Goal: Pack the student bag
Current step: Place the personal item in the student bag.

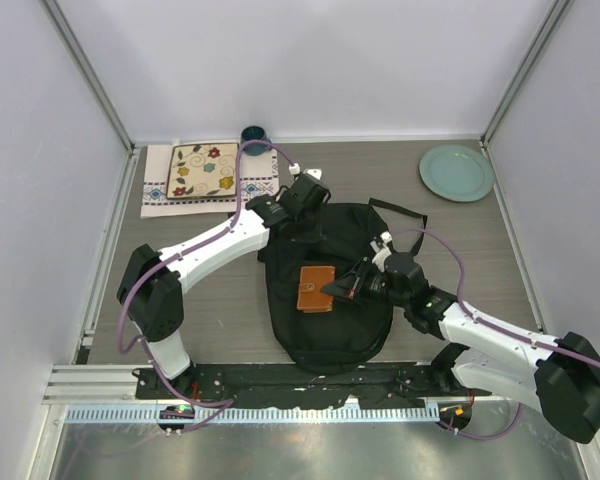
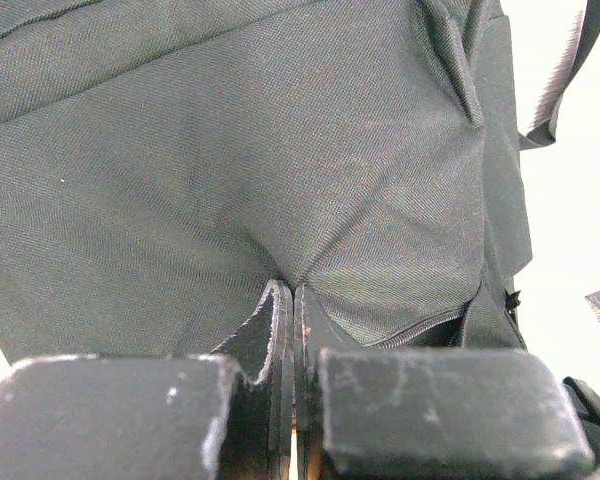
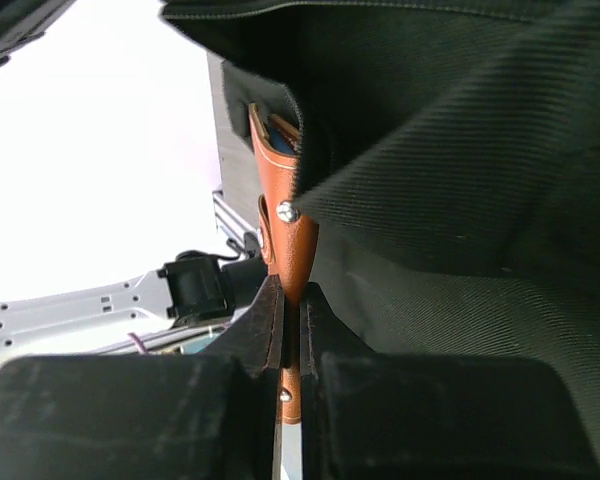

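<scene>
The student bag [image 1: 330,320], a large black backpack, lies flat in the middle of the table with its rounded end toward the arm bases. My left gripper [image 1: 302,212] is at the bag's far end. In the left wrist view it [image 2: 294,290] is shut, with a fold of the bag's fabric [image 2: 230,150] pinched at the fingertips. Over the bag's middle, my right gripper [image 1: 334,288] is shut on a brown leather case [image 1: 315,289]. In the right wrist view the case [image 3: 285,200] stands edge-on between the jaws [image 3: 291,292], partly under a flap of the bag [image 3: 460,150].
A patterned square mat [image 1: 204,171] lies on a white cloth [image 1: 258,184] at the back left, with a dark blue cup [image 1: 254,135] behind it. A pale green plate [image 1: 456,172] sits at the back right. A bag strap [image 1: 405,215] loops out to the right.
</scene>
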